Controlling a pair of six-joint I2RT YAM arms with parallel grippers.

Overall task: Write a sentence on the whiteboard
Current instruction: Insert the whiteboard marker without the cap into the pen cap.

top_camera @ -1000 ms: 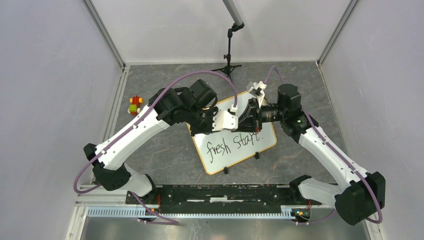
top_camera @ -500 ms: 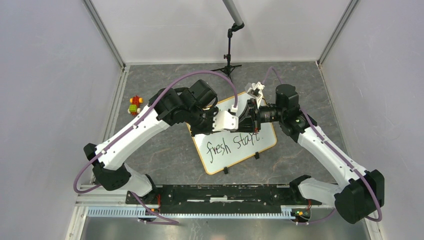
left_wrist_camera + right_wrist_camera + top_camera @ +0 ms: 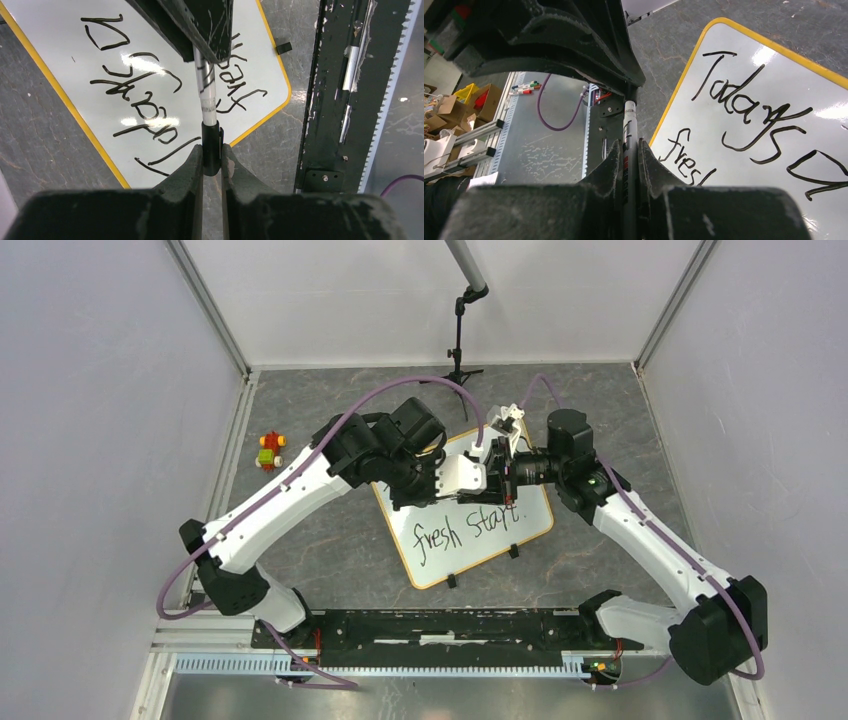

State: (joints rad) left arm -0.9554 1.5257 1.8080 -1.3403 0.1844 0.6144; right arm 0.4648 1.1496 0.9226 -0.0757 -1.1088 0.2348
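left pincer (image 3: 212, 154) clamped on marker cap (image 3: 211, 135) | right pincer (image 3: 630, 148) tight on marker barrel (image 3: 208, 97) | whiteboard (image 3: 60, 62): likely light, stiff, slick face; grab by rim, not sentence (image 3: 466, 527)

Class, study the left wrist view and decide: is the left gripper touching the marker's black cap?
Touching. The left wrist view shows the left gripper with its jaws pressed against both sides of the black cap of the marker, no gap.
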